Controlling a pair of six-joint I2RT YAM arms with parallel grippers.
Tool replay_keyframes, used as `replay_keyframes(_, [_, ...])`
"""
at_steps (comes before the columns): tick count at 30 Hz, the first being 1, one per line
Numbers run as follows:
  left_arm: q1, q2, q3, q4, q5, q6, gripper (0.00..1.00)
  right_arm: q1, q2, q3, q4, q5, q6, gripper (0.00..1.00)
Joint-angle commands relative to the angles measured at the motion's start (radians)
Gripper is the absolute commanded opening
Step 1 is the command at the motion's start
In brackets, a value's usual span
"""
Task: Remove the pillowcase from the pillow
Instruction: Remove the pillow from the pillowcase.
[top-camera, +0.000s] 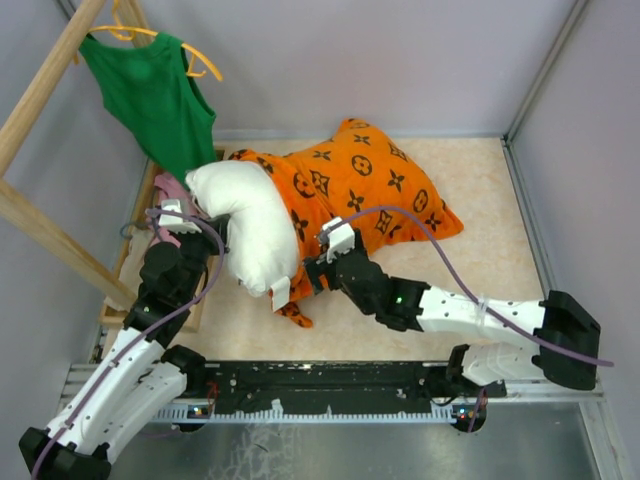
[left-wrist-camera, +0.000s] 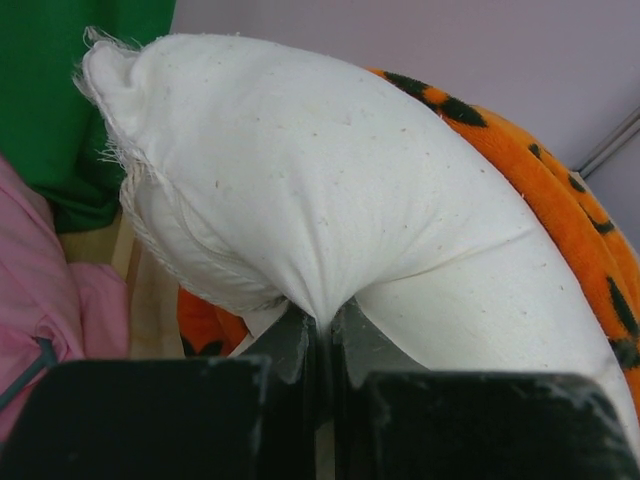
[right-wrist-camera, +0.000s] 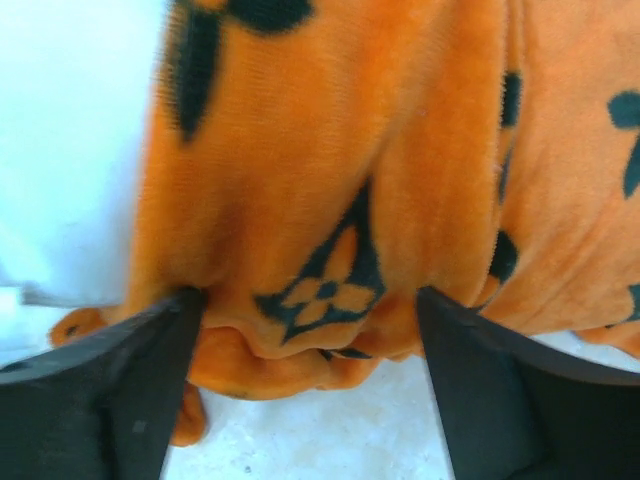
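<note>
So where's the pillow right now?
In the top view the pillow lies left of centre, partly out of the pillowcase, its bare end pinched in the left claw, near the green tank top.

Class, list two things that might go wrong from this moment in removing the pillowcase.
1. The left pincer pinches only a small fold of the pillow; it may slip when pulled.
2. The right pincer stands open around a fold of the pillowcase, holding nothing; the cover could drag along.
</note>
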Motion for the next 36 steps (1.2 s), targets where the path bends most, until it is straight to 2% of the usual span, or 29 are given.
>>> replay_keyframes(1, [0.003, -0.009, 0.041, 0.119, 0.016, 0.025, 0.00, -0.116, 0.011, 0.049, -0.027, -0.005, 0.079, 0.76])
replay_keyframes(3, [0.002, -0.010, 0.045, 0.111, 0.016, 0.030, 0.00, -0.234, 0.002, 0.027, -0.090, -0.056, 0.186, 0.52])
replay_keyframes(4, [0.003, -0.013, 0.045, 0.110, 0.012, 0.032, 0.00, -0.303, -0.013, 0.006, -0.108, -0.096, 0.244, 0.43])
replay_keyframes(5, [0.003, -0.017, 0.043, 0.109, 0.007, 0.035, 0.00, -0.396, -0.032, -0.022, -0.117, -0.160, 0.310, 0.40])
replay_keyframes(6, [0.003, -0.023, 0.041, 0.109, 0.003, 0.040, 0.00, -0.458, -0.059, -0.053, -0.117, -0.203, 0.348, 0.40])
replay_keyframes(9, [0.003, -0.034, 0.039, 0.101, -0.007, 0.050, 0.00, -0.531, -0.153, -0.114, -0.115, -0.215, 0.379, 0.52])
replay_keyframes(11, [0.003, -0.039, 0.037, 0.096, -0.015, 0.053, 0.00, -0.532, -0.199, -0.122, -0.115, -0.198, 0.359, 0.69])
replay_keyframes(13, [0.003, -0.040, 0.031, 0.102, -0.029, 0.049, 0.00, -0.531, -0.242, -0.117, -0.113, -0.179, 0.339, 0.82])
replay_keyframes(15, [0.002, -0.035, 0.029, 0.106, -0.021, 0.054, 0.00, -0.531, -0.285, -0.113, -0.108, -0.168, 0.322, 0.88])
replay_keyframes(18, [0.002, -0.027, 0.041, 0.102, 0.025, 0.068, 0.00, -0.523, -0.340, -0.098, -0.086, -0.168, 0.286, 0.93])
replay_keyframes(21, [0.003, -0.022, 0.045, 0.128, 0.170, 0.095, 0.00, -0.473, -0.362, -0.043, -0.082, -0.154, 0.238, 0.97])
replay_keyframes(25, [0.002, 0.016, 0.053, 0.191, 0.471, 0.131, 0.00, -0.341, -0.328, 0.061, -0.017, -0.049, 0.094, 0.99])
replay_keyframes(28, [0.003, 0.069, 0.078, 0.207, 0.668, 0.135, 0.00, -0.306, -0.213, 0.165, 0.018, -0.074, 0.016, 0.99])
replay_keyframes(33, [0.001, 0.117, 0.079, 0.257, 1.050, 0.126, 0.00, -0.307, 0.021, 0.406, -0.056, -0.234, -0.002, 0.99])
replay_keyframes(36, [0.000, 0.094, 0.065, 0.281, 1.206, 0.126, 0.00, -0.305, 0.132, 0.555, -0.115, -0.231, -0.014, 0.99])
